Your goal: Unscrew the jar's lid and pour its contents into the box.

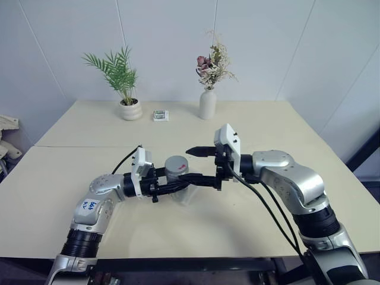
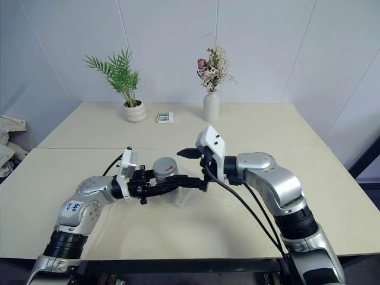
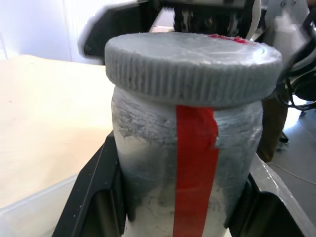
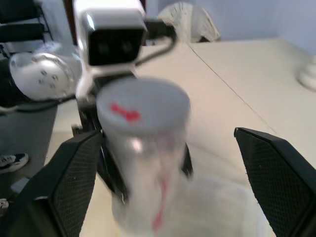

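Left wrist view shows the jar (image 3: pixel 185 163) upright with a red strip down its side, the left gripper (image 1: pixel 169 185) pinching its body between both black fingers (image 3: pixel 98 197). Its ribbed grey lid (image 3: pixel 192 66) is on. From the head camera, the right gripper (image 1: pixel 199 163) is just beside the jar, pointing at it with fingers spread wide around the lid without touching it. Beneath the jar lies the clear box (image 1: pixel 189 195), hard to make out. Unscrewing looks to be the step in hand: next, the right fingers need to close on the lid's rim and twist while the left keeps the jar steady.
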